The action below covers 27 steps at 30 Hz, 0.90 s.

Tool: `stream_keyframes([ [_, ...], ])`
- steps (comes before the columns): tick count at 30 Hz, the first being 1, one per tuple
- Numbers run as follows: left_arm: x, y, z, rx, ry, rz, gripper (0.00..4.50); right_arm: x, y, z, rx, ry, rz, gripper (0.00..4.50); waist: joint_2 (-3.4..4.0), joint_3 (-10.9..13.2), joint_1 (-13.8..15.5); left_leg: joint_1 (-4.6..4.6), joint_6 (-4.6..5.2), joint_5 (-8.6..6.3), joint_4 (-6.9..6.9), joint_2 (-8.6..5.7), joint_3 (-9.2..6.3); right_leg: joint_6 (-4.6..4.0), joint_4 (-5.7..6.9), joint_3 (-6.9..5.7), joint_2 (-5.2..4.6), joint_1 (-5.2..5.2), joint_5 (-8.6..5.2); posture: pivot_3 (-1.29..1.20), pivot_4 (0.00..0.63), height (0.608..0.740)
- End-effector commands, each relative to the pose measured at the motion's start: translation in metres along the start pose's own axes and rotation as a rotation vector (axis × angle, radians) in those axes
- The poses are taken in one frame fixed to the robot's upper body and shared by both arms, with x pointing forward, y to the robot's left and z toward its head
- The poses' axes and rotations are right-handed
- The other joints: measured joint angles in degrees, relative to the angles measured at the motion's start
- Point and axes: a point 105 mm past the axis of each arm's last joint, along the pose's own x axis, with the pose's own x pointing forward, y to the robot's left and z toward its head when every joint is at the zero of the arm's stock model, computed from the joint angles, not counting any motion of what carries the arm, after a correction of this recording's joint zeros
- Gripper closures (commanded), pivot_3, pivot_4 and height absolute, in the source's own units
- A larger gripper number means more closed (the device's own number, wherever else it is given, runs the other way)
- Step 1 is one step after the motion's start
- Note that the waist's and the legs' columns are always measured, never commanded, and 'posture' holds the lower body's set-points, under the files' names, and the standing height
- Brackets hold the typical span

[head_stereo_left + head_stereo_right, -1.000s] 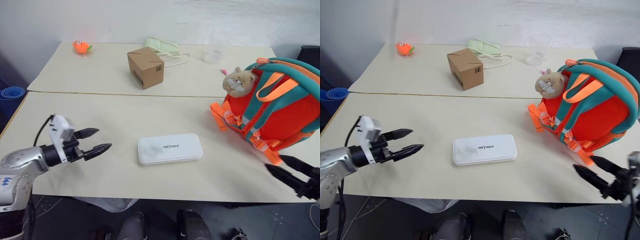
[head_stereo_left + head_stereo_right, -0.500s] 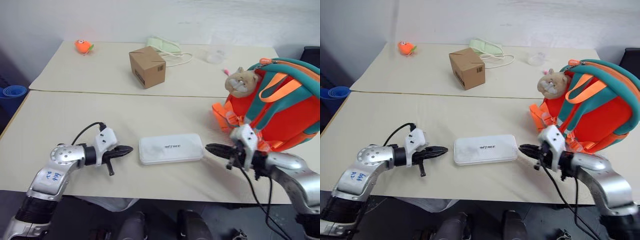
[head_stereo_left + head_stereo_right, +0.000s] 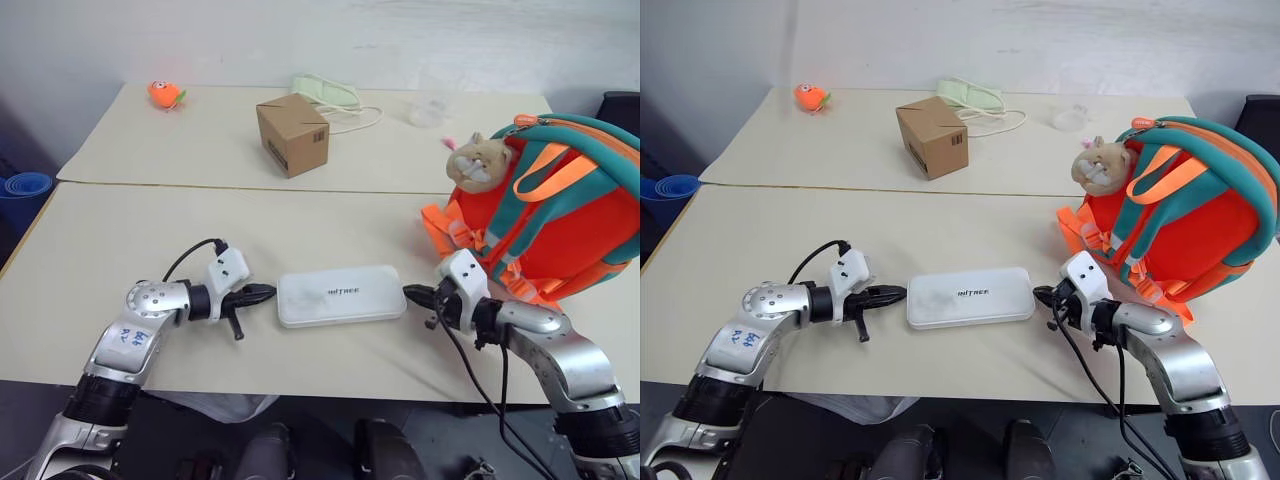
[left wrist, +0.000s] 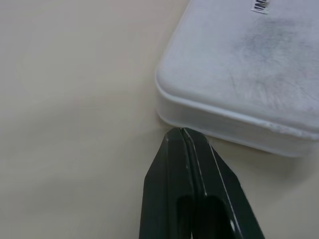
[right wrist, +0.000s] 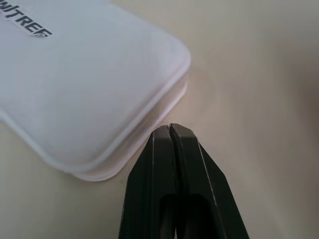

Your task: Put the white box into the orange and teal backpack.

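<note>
- Left gripper fingers pinched tight together on nothing, tips right at the left short end of the white box.
- Right gripper same deal: fingers clenched, empty, tips at the box's right short end.
- Box flat on the table, long axis running left-right, so 1 closed tip at each end; looks like a 2-sided squeeze lift, neither arm really nearer.
- Orange and teal backpack upright further back to the right, closer to the right arm.
</note>
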Motion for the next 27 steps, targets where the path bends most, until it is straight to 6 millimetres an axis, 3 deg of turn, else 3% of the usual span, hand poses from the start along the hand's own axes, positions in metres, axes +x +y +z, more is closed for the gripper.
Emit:
stream_keyframes([
  [1, 0.006, 0.008, 0.010, 0.032, -0.033, 0.026, 4.50, -0.005, 0.013, 0.013, -0.017, -0.041, 0.030, 4.47, 0.00, 0.0, 0.0, 0.00, 0.01, 0.00, 0.01, 0.01, -0.02, 0.00, 0.03, -0.04, 0.00, 0.00, 0.00, 0.00, 0.150, 0.740],
  [9, 0.004, 0.018, -0.001, -0.080, -0.024, 0.038, 4.50, -0.009, 0.003, 0.007, 0.004, -0.018, -0.069, 4.47, 0.00, 0.0, -0.1, 0.00, -0.02, 0.01, 0.05, 0.01, 0.00, 0.00, 0.06, -0.09, 0.00, 0.01, 0.00, 0.00, 0.150, 0.740],
  [12, -0.012, 0.014, -0.003, -0.349, -0.027, -0.053, 3.92, -0.012, 0.001, 0.004, -0.001, -0.013, -0.080, 4.50, 0.00, 0.0, -0.1, -0.03, -0.02, 0.01, 0.08, 0.01, -0.01, 0.00, 0.08, -0.12, 0.00, 0.00, 0.00, 0.00, 0.150, 0.740],
  [16, -0.026, 0.018, 0.003, -0.722, -0.020, -0.120, 2.79, -0.015, 0.000, -0.001, 0.000, -0.009, -0.083, 4.50, -0.02, 0.0, -0.1, -0.03, 0.00, 0.00, 0.13, 0.03, -0.07, 0.00, 0.15, -0.17, 0.03, 0.00, 0.00, 0.00, 0.150, 0.740],
  [22, -0.031, 0.000, 0.012, -0.876, 0.039, -0.301, 0.99, -0.015, 0.000, -0.007, 0.000, -0.008, -0.086, 4.50, -0.02, 0.0, -0.1, -0.02, 0.00, 0.00, 0.26, -0.01, -0.06, 0.01, 0.43, -0.19, 0.03, 0.06, 0.00, 0.00, 0.150, 0.740],
  [27, -0.009, -0.012, 0.018, -0.943, 0.046, -0.381, 0.99, -0.011, -0.001, -0.010, -0.001, -0.010, -0.075, 4.50, -0.02, 0.0, 0.0, -0.03, -0.01, 0.00, 0.27, -0.02, -0.07, 0.00, 0.43, -0.19, 0.02, 0.06, 0.00, 0.00, 0.150, 0.740],
])
